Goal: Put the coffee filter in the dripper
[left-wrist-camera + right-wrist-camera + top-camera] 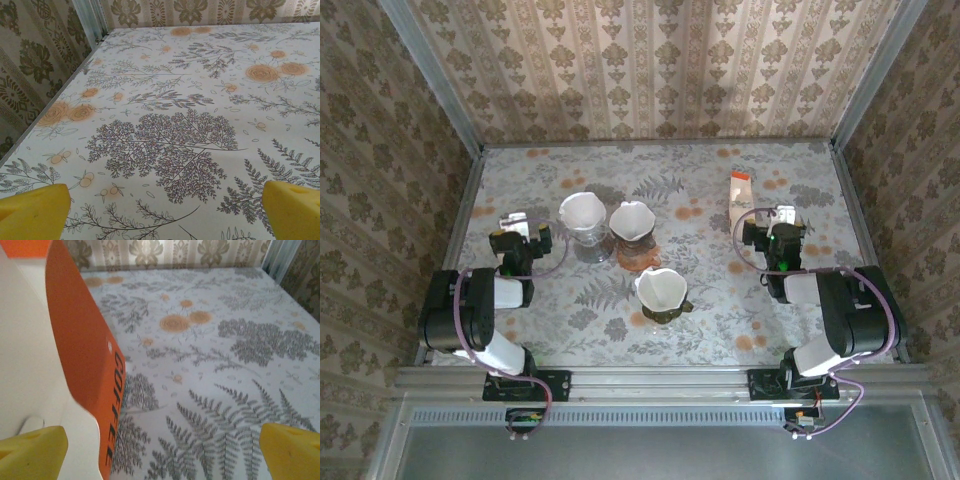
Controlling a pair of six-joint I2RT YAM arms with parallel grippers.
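**A:** Eyes on the coffee filter box (740, 198) first. It's tall and slim, orange and white, standing on the right side of the bench (720, 310), toward the far wall. On the right wrist camera it looms at the left, with an orange side face, "COFFEE" running down it in black, and a white panel beside that.

**B:** And three cones clustered mid-bench. The clear dripper (582, 218) is on the left on a glassy stand, white inside. The middle dripper (632, 222) is right against it, white inside and brownish below the white top. The dark-based dripper (661, 292) sits nearer the arms, a white cup with a small handle sticking out to the right.

**A:** Is that white lining paper?

**B:** Can't tell from up here.

**A:** Arms, then. The left arm (470, 310) is folded, elbow back by the near edge and forearm reaching forward. The left tool (517, 222) is low over the bench, just left of the clear dripper and apart from it.

**B:** Jaws spread wide there. Its yellow fingertips (32, 212) sit in the bottom corners of the wrist view, with flowered bench between them and no object in its grip.

**A:** The right arm (850, 310) mirrors that fold. The right tool (772, 220) is just beside the box, a touch nearer the arms.

**B:** It's wide apart too, gripping nothing. One yellow tip sits at the foot of the box, and whether it touches I can't call.
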